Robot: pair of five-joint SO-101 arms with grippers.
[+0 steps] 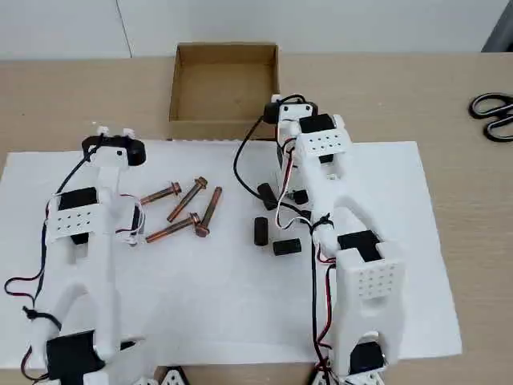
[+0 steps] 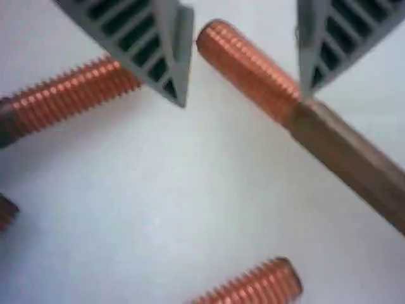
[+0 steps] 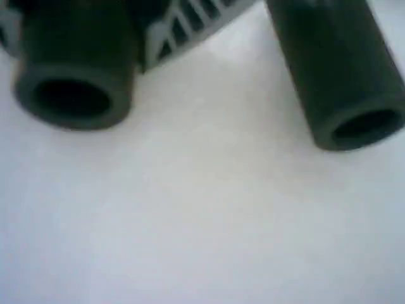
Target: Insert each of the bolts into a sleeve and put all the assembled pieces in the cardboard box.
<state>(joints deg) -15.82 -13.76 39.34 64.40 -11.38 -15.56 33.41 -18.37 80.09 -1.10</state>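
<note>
Several copper bolts (image 1: 187,199) lie on the white paper beside my left arm. My left gripper (image 2: 243,95) is open, down at the paper, and the threaded end of one bolt (image 2: 247,66) lies between its grey fingertips (image 2: 166,71). Another bolt's thread (image 2: 69,95) lies just outside one finger. In the high view this gripper (image 1: 135,218) sits at the left end of the bolt group. Black sleeves (image 1: 260,231) lie by my right arm. My right gripper (image 1: 282,192) is low over them, right against one sleeve (image 3: 73,76), with a second sleeve (image 3: 342,76) beside it.
The open cardboard box (image 1: 173,88) stands at the back, just beyond the paper (image 1: 216,305). Scissors (image 1: 493,115) lie at the far right on the wooden table. Black cables hang along both arms.
</note>
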